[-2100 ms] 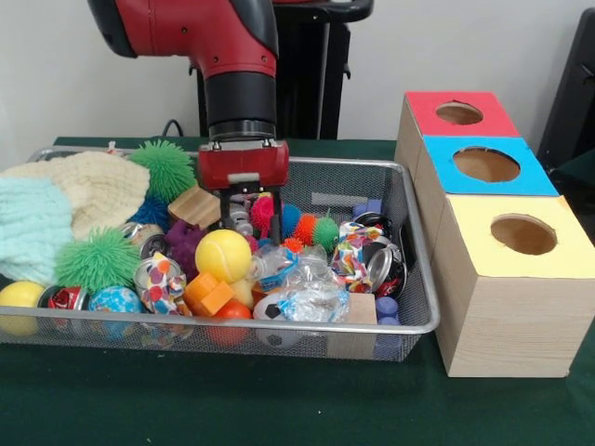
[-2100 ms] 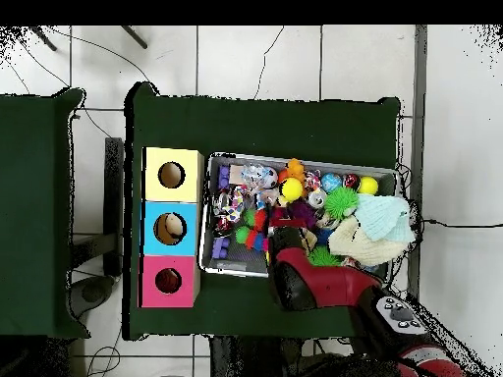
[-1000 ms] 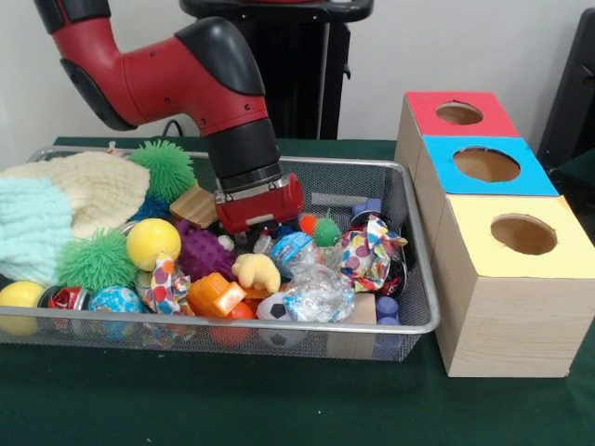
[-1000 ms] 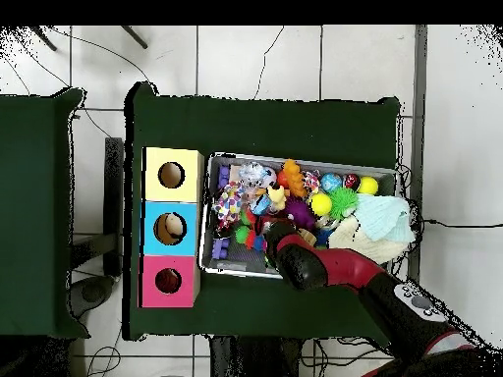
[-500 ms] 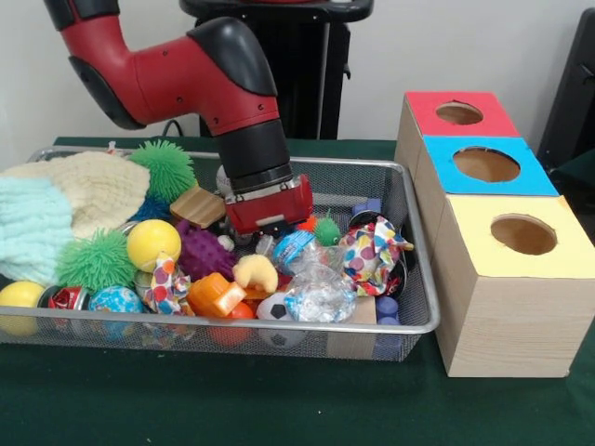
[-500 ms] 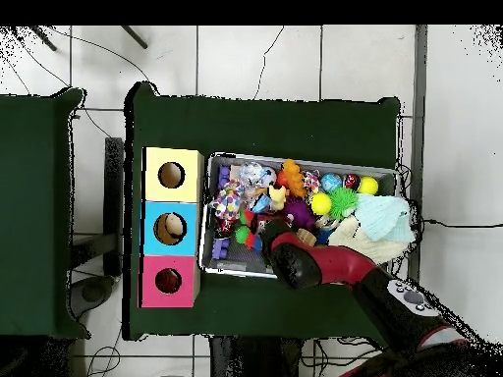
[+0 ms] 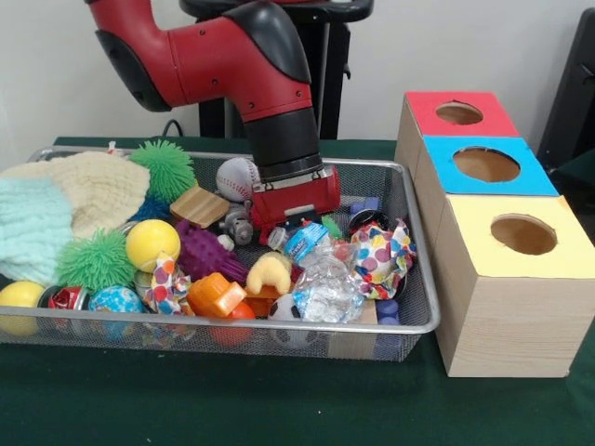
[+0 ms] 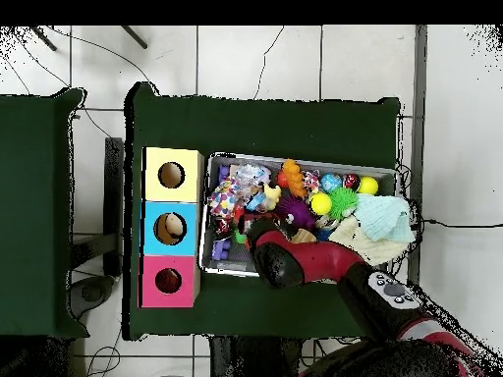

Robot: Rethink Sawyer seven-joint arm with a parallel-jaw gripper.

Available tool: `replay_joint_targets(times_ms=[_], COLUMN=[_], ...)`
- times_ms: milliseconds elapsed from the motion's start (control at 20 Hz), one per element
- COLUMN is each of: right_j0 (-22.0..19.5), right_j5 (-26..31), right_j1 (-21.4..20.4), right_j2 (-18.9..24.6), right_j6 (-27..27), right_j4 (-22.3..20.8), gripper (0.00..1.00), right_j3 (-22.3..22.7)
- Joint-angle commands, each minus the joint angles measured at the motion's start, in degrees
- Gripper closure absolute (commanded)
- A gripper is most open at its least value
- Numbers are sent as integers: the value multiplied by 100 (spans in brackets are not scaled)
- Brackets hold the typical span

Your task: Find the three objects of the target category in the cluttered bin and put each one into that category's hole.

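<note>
A wire mesh bin (image 7: 416,279) holds mixed clutter. My gripper (image 7: 297,226) is pushed down into the pile at the bin's middle right, and its red body hides its tip. Around it lie a blue-labelled bottle (image 7: 305,240), crumpled clear plastic (image 7: 325,293), a polka-dot cloth (image 7: 383,255) and a yellow toy (image 7: 270,272). Behind the arm sits a white baseball (image 7: 236,177). Three wooden boxes stand right of the bin, topped red (image 7: 460,113), blue (image 7: 485,164) and yellow (image 7: 522,234), each with a round hole. In the overhead view the arm (image 8: 295,260) covers the bin's near edge.
A yellow ball (image 7: 152,243), purple spiky ball (image 7: 200,249), green spiky balls (image 7: 96,260), wooden block (image 7: 198,206) and orange toy (image 7: 216,295) fill the bin's left half. Cream (image 7: 93,186) and light-blue (image 7: 33,228) knit hats pile at its left end. Something tan sits in the blue box's hole (image 8: 173,228).
My arm has swept rightward through the bin in the front view. The polka-dot cloth, plastic and blue-labelled bottle shifted right with it. The baseball behind the arm has come into sight.
</note>
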Motion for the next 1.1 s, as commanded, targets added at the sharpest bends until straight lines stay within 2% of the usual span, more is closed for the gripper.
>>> replay_joint_targets(times_ms=[50,350,550,650,750,800,1100], right_j0=[-46,-237,-333,-342,-348,-379,-118], right_j5=[477,738,929,903,566,481,850], right_j1=[-343,-882,-997,-1071,-1076,-1051,-1220], right_j2=[58,333,464,451,414,414,164], right_j6=[791,792,691,690,746,805,751], right_j4=[291,494,600,630,529,558,813], gripper=[100,100,100,100,100,0,0], right_j3=[366,865,954,988,1009,1038,807])
